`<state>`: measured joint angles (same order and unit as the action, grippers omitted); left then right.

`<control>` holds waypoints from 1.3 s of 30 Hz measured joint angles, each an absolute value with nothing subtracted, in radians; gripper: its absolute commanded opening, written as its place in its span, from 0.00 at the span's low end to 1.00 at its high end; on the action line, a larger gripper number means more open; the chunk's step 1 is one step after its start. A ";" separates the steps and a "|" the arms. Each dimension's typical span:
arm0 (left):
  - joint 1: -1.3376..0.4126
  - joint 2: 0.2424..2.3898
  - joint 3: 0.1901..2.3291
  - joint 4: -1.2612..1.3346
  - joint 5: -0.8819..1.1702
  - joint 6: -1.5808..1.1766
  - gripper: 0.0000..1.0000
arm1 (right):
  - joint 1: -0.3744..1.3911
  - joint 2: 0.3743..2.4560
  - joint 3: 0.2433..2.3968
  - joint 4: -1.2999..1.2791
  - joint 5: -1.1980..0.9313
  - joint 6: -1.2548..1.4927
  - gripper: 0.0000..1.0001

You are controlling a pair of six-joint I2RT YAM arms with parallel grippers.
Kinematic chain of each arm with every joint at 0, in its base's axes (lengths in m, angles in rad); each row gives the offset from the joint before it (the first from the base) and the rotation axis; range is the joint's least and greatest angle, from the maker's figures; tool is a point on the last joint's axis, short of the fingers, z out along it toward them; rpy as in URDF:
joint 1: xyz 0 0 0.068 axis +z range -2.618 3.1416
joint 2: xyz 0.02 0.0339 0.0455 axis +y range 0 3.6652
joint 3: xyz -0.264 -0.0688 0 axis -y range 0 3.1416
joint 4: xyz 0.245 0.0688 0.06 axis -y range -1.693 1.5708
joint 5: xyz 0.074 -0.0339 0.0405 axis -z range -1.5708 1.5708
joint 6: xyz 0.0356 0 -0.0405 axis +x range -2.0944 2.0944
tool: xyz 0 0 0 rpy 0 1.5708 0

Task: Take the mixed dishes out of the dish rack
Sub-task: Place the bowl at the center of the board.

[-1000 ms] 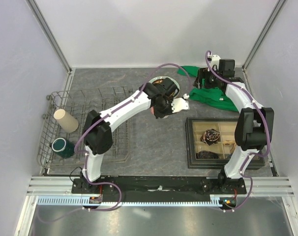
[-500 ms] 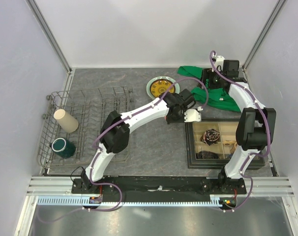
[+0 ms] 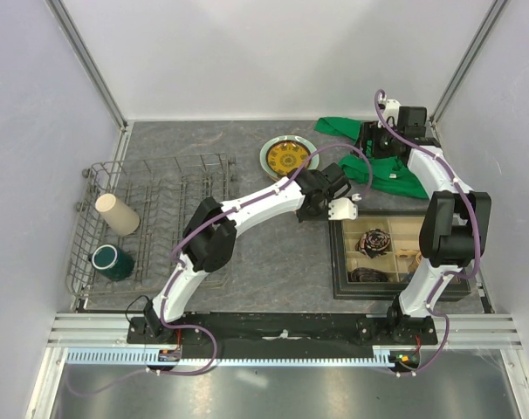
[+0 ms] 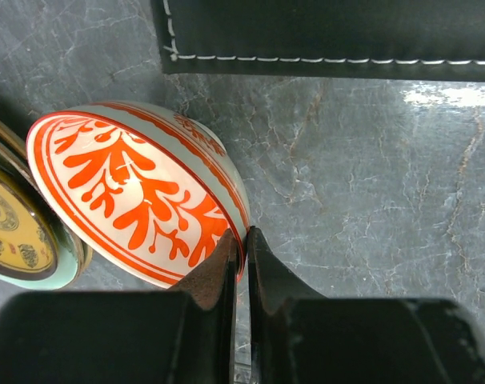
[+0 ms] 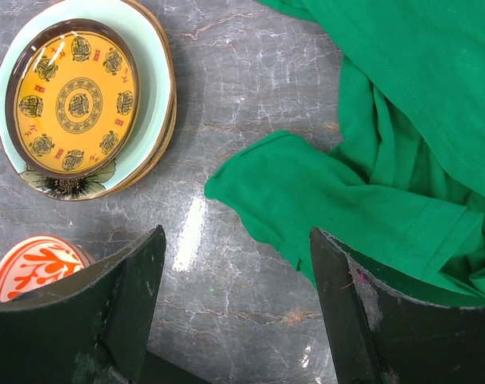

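Observation:
My left gripper is shut on the rim of the red-and-white patterned bowl, held tilted low over the tabletop. The bowl is between the stacked plates and the black tray, and also shows in the right wrist view. In the top view the left gripper hides the bowl. The yellow-gold plate lies on the pale green plate. The beige cup and dark green mug sit in the grey wire dish rack. My right gripper is open and empty over the green cloth beside the plates.
A black compartmented tray holding small items lies at the right, its stitched edge just ahead of the bowl. A green cloth is bunched at the back right under the right arm. Frame rails run along the table's edges.
My left arm has moved a little right and down with the bowl, nearer the black tray, uncovering the plates. The right arm has barely moved.

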<state>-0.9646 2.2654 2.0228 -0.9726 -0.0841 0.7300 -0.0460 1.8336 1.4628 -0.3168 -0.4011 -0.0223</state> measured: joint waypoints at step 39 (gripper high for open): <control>-0.984 2.264 1.977 -0.928 -0.130 0.730 0.40 | -0.071 1.856 1.463 -0.325 -0.437 -0.015 0.80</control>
<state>-0.9844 2.2639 1.9770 -0.9283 -0.1295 0.7300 -0.0708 1.8561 1.4628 -0.3248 -0.4370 -0.0147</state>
